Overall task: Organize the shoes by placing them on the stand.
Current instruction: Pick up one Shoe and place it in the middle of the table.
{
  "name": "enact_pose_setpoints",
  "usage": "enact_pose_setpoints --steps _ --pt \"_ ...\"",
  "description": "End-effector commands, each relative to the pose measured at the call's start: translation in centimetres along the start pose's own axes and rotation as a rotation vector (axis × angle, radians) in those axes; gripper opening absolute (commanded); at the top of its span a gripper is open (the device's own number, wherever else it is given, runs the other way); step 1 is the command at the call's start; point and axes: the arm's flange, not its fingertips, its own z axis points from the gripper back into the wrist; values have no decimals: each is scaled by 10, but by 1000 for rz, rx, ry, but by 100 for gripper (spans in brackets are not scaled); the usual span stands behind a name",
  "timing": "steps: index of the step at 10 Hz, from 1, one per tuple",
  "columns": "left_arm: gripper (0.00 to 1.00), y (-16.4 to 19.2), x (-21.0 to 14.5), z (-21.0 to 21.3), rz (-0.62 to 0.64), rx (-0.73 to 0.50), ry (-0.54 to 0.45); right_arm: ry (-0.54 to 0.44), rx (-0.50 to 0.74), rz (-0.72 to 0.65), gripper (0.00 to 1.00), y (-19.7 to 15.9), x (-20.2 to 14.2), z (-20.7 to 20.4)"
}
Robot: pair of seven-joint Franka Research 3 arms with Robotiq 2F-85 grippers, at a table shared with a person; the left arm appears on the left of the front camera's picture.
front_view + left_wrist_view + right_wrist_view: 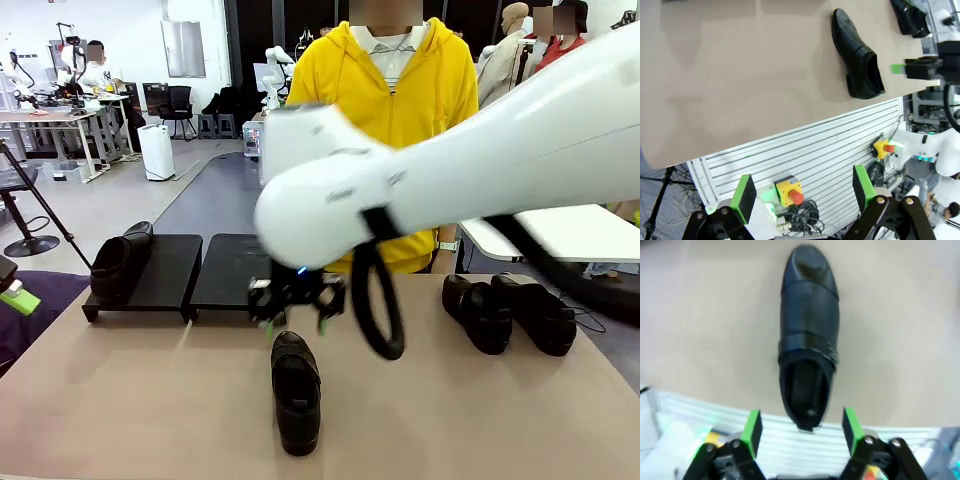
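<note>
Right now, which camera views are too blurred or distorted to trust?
Front view: the white right arm is blurred, close to the lens. Right wrist view: the black leather slip-on shoe looks soft. Left wrist view: sharp, evenly lit.

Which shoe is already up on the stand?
The shoe on the stand's left panel; the other three lie on the table.

Black shoes point(296, 390) — one on stand point(168, 272), perhaps tilted — three off.
</note>
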Motion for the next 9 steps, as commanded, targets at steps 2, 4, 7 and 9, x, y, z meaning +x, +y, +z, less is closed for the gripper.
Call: enact_pose_setpoints --steps 2,4,7,9 --pt "100 2 0 1 -13 -5 -2 46 189 144 100 -134 -45 68" --pt "100 2 0 1 -13 -5 -2 -29 344 190 100 -219 -81 101" --pt "100 2 0 1 -13 -5 -2 -302 553 96 100 -319 -164 114" --pt "100 2 0 1 -13 -5 -2 -393 566 -63 100 -356 -217 108"
